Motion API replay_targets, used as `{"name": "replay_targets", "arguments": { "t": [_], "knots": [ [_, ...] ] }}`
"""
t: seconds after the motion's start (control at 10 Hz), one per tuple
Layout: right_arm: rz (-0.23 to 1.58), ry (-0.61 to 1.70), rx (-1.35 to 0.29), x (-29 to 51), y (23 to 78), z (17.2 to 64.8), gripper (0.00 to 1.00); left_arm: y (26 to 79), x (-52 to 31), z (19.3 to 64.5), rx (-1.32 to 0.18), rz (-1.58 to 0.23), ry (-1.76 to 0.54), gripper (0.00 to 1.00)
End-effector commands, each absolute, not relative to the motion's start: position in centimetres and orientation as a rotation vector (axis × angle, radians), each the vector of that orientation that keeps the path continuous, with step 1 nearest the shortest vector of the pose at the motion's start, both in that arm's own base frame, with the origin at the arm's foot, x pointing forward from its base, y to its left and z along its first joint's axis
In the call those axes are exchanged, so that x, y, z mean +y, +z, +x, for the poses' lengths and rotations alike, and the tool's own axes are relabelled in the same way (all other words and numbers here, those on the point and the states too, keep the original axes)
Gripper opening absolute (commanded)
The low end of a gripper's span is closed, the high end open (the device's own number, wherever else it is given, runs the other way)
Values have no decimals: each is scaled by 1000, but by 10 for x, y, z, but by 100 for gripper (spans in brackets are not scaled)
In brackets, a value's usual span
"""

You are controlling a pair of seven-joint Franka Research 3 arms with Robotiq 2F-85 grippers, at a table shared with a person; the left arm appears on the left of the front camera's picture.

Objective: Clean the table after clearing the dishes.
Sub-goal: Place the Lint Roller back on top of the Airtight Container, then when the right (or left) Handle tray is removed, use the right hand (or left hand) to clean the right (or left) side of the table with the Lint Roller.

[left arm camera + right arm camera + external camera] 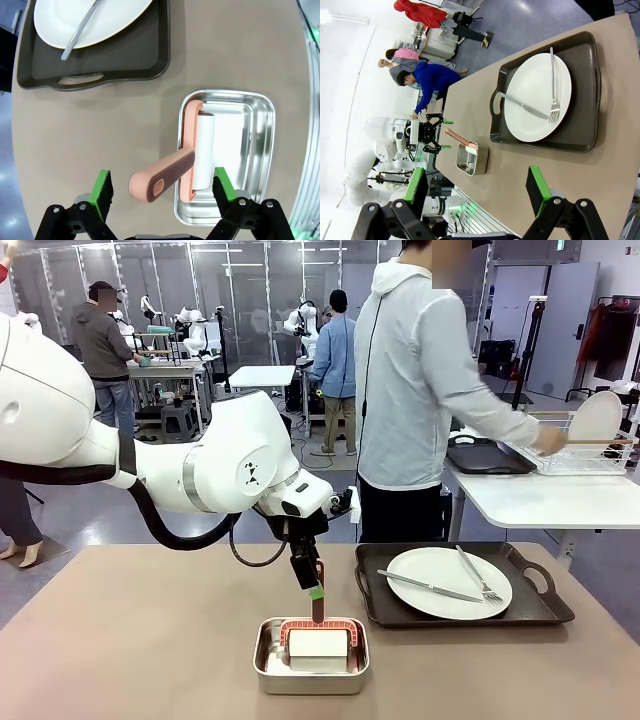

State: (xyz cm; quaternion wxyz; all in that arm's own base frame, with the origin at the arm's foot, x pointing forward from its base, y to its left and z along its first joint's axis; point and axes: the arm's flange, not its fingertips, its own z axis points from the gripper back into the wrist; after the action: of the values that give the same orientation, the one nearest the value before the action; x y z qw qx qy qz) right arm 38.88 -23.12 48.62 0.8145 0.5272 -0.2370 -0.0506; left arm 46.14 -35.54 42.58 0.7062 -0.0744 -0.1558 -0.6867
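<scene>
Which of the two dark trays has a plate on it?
The near tray on the tan table: it carries a white plate with a knife and fork. The far tray on the white table has none.

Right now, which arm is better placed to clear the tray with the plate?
Probably the right: the right end effector, open, faces the tray and plate across a stretch of table. The left end effector hangs open over the steel pan, off to the tray's side.
</scene>
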Motion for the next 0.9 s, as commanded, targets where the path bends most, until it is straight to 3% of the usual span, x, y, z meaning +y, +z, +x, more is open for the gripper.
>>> {"name": "replay_targets", "arguments": {
  "t": [0.0, 0.8],
  "knots": [
    [1129, -102, -509, -231, 489, 387, 100, 430, -355, 459, -339, -144, -1516, 100],
    [1129, -102, -509, -231, 489, 387, 100, 426, -355, 461, -346, -164, -1526, 100]
  ]
}}
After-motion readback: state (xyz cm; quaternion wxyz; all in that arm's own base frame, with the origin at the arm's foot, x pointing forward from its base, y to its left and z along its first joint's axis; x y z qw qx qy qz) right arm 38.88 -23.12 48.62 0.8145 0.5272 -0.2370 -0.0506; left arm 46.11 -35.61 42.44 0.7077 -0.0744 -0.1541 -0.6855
